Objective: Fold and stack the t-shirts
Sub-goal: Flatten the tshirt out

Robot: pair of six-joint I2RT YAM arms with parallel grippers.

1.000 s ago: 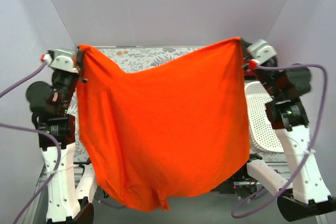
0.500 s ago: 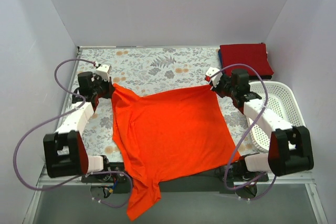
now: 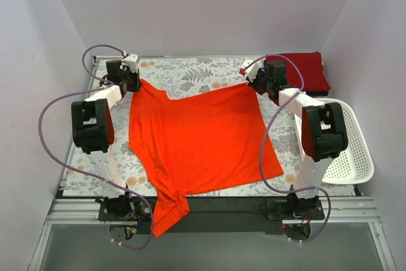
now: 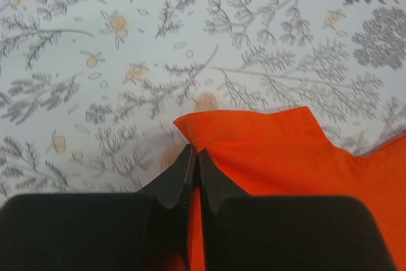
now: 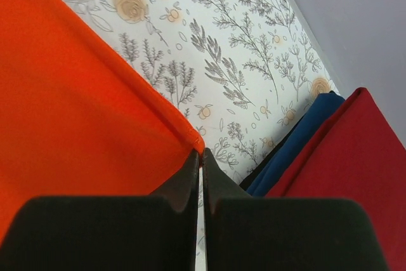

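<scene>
The bright orange-red t-shirt (image 3: 196,138) lies spread flat on the floral cloth, with one part hanging over the near table edge. My left gripper (image 3: 135,82) is shut on its far left corner; in the left wrist view the orange fabric (image 4: 285,150) runs between the closed fingers (image 4: 195,155). My right gripper (image 3: 250,83) is shut on the far right corner, pinching just the hem tip (image 5: 202,150) of the shirt (image 5: 70,93). The folded crimson t-shirt (image 3: 301,69) lies at the back right on top of the folded blue one (image 5: 298,144).
The floral cloth (image 3: 190,71) covers the table. A white perforated basket (image 3: 349,157) sits at the right edge, beside my right arm. Grey walls close in the back and both sides.
Both grippers have carried the shirt's top corners down and toward the far side. The shirt went from hanging in the air to lying flat on the cloth.
</scene>
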